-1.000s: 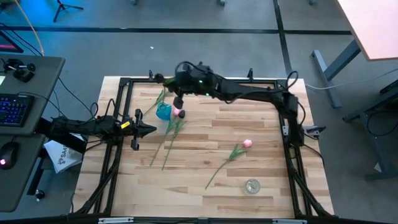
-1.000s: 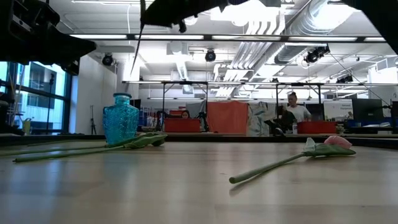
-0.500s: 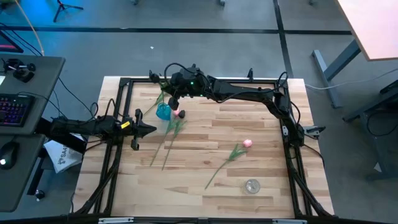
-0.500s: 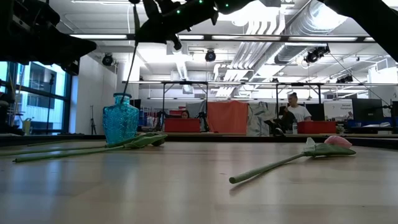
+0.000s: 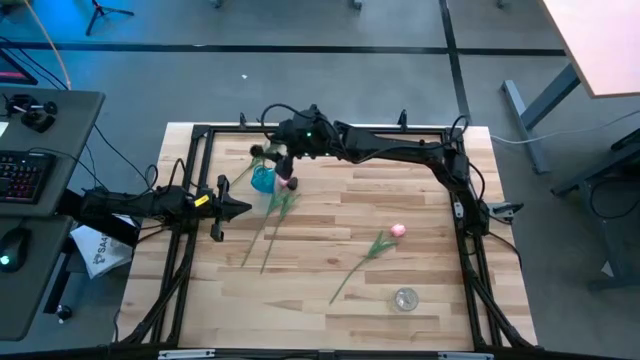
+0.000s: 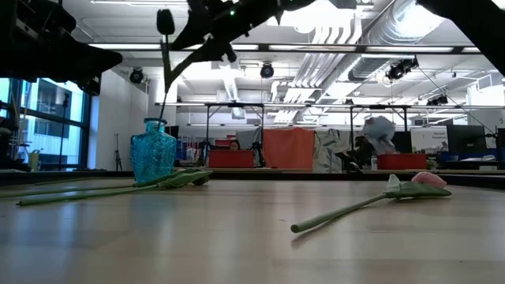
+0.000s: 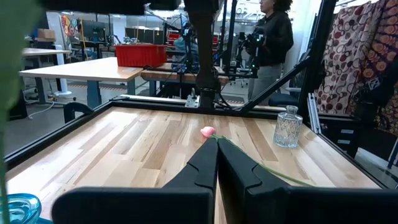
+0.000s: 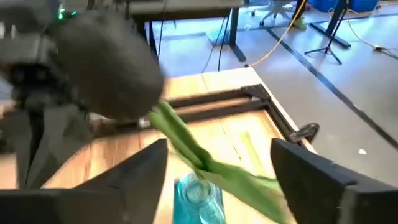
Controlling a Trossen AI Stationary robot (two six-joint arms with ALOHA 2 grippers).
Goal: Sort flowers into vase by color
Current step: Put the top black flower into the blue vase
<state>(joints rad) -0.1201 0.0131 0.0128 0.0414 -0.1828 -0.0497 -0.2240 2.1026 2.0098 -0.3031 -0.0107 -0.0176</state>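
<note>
Room: an open workshop with benches and a person (image 6: 380, 134) is seen beyond the desk.
Desk (image 5: 330, 290): pale wood planks; pink flowers (image 5: 378, 243) are laid flat.
Right gripper (image 5: 282, 152): held above the blue vase (image 5: 262, 179), fingers spread.
Dark flower (image 6: 165, 22): stood in the vase.
Left gripper (image 5: 243, 208): pressed together, parked at the desk's left edge.

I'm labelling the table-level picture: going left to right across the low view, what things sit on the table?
Blue vase with a dark-headed flower standing in it, under the right gripper → flowers lying flat by the vase → pink tulip lying far right.
</note>
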